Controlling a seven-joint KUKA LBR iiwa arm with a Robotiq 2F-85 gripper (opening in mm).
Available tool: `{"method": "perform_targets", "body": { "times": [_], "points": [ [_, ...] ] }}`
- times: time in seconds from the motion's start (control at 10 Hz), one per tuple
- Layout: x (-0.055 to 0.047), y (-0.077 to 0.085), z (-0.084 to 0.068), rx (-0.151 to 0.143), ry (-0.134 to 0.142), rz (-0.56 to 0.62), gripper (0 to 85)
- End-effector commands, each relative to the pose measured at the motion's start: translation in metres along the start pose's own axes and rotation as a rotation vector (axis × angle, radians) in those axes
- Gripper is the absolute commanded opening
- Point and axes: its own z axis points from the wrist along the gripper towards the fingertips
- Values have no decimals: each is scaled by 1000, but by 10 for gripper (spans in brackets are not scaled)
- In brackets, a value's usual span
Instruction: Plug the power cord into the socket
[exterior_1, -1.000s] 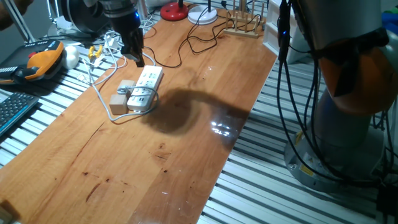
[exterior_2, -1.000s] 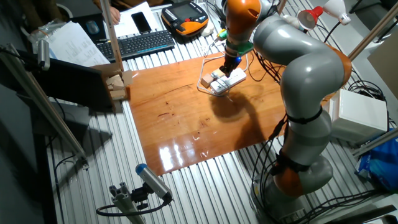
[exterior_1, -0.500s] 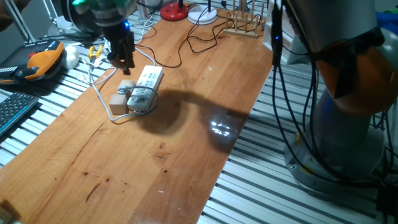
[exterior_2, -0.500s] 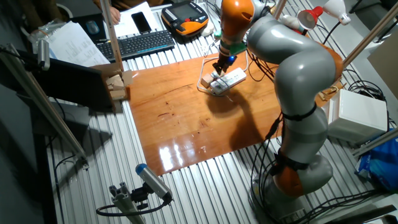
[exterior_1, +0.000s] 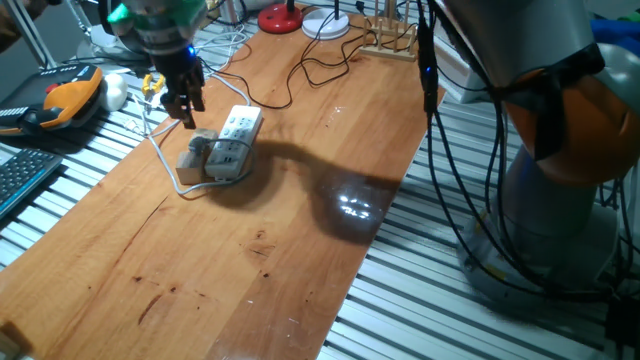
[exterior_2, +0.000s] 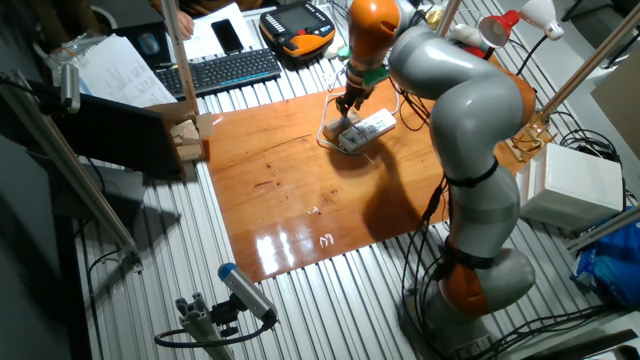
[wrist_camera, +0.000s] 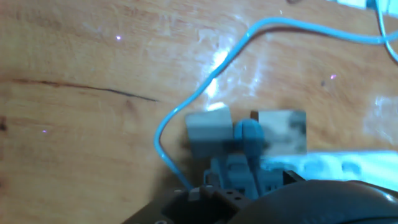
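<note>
While the arm's gripper (exterior_1: 187, 108) hangs low over the far left part of the wooden counter (exterior_1: 280, 250), its dark fingers (exterior_1: 185, 105) point down just beside the two small tan cubes (exterior_1: 194, 152) that lie against the white power strip (exterior_1: 234, 142). The fingers are partly spread, and nothing sits between them. Seen from the hand view, which is blurred, the two cubes (wrist_camera: 208, 130) sit side by side with a rounded part between them, and the strip (wrist_camera: 329, 168) runs off to the right below them with its row of outlets faintly showing. A thin pale cable (wrist_camera: 205, 81) curves round the left of the cubes on the wood.

The power strip lies flat near the counter's left edge, its white cable (exterior_1: 165, 160) looping out past the cubes. The black power cord (exterior_1: 310, 62) winds loosely on the counter farther back, passing close to the strip's far end; its plug end cannot be made out. An orange and black handheld unit (exterior_1: 65, 100) lies off the counter to the left, and a red lamp base (exterior_1: 280, 17) stands at the far end.
</note>
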Motion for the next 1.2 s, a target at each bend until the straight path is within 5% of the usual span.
{"method": "perform_targets", "body": {
  "times": [0.0, 0.4, 1.1],
  "points": [
    [-3, -2, 8, -7, -5, -1, 510],
    [-9, -5, 30, -6, -40, -25, 510],
    [-15, -12, 55, -21, -47, -50, 510]
  ]
}}
